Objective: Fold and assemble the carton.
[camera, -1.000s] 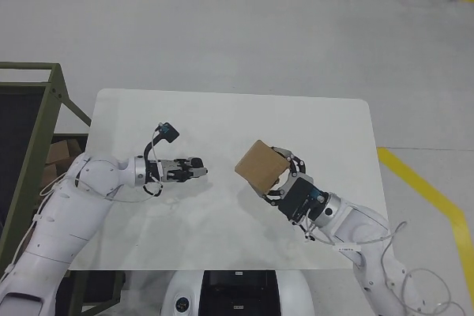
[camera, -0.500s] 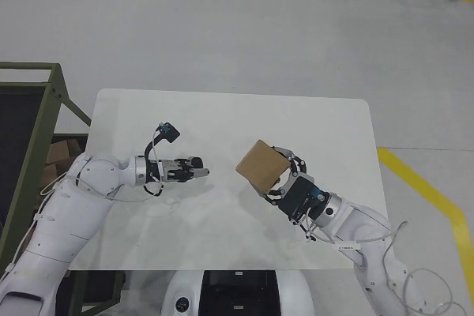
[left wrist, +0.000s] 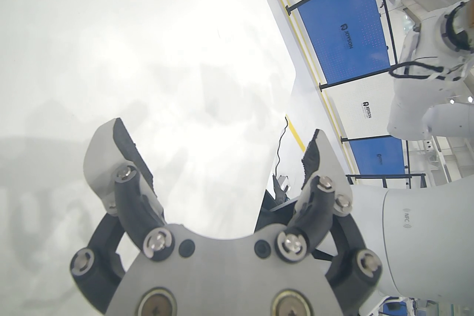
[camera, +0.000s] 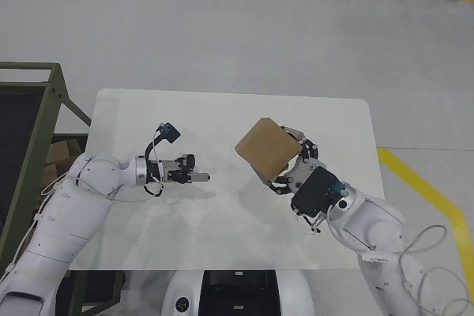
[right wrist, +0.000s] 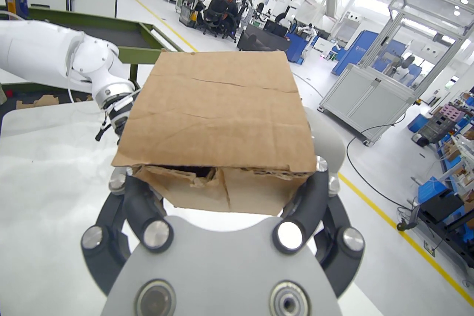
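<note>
Arms: right gripper point(camera: 291, 163) over table point(camera: 221, 110), jaws clamped on carton point(camera: 266, 148) | left gripper point(camera: 198, 175) level, jaws apart | Room: white table, grey floor point(camera: 221, 39), yellow line point(camera: 426, 189)

Creased brown carton point(right wrist: 218, 110) gripped by right tool point(right wrist: 222, 162), above white table point(right wrist: 44, 165)

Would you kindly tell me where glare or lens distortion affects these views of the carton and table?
Left wrist view: the table is washed pale by glare and its edge bows into a curve. Right wrist view: the carton is evenly lit on top, shaded on its near end. Top view: even light, no glare.
</note>
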Available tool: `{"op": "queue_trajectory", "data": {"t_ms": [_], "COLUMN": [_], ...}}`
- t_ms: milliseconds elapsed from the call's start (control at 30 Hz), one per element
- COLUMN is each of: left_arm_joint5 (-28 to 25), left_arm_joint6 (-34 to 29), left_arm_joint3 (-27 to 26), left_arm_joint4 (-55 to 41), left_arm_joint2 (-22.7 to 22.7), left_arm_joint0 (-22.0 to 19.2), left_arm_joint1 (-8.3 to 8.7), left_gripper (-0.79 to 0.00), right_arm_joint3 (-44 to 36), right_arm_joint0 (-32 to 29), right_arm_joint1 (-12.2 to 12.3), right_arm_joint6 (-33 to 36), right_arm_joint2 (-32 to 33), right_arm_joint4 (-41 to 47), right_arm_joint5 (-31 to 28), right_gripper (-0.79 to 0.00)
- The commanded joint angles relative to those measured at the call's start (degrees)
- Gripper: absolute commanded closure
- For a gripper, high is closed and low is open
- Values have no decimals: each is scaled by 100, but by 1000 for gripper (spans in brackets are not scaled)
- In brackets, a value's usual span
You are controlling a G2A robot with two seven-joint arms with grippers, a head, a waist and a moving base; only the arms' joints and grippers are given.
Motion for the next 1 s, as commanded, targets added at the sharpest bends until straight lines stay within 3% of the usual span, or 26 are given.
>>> {"op": "queue_trajectory", "data": {"t_ms": [0, 200, 533, 700, 967], "left_arm_joint5": [0, -292, -1143, -1178, -1178], "left_arm_joint6": [0, 655, 1856, 1891, 1891], "left_arm_joint3": [0, -403, -1242, -1264, -1264], "left_arm_joint4": [0, 394, 830, 842, 842], "left_arm_joint2": [0, -286, -1413, -1442, -1442], "left_arm_joint0": [0, 274, 1283, 1319, 1319], "left_arm_joint1": [0, 39, 176, 178, 178], "left_gripper": [-785, -785, -785, -785, -785], "right_arm_joint3": [-99, -286, -622, -828, -1048], "right_arm_joint0": [183, 723, 1472, 1797, 2030], "right_arm_joint1": [-9, -38, -23, -15, -26], "right_arm_joint6": [191, 748, 1658, 1995, 1903], "right_arm_joint2": [23, 92, 521, 639, 744], "right_arm_joint4": [223, 1095, 2556, 2986, 3436], "right_arm_joint5": [0, -9, -83, 15, 404], "right_gripper": [0, 0, 0, 0, 0]}}
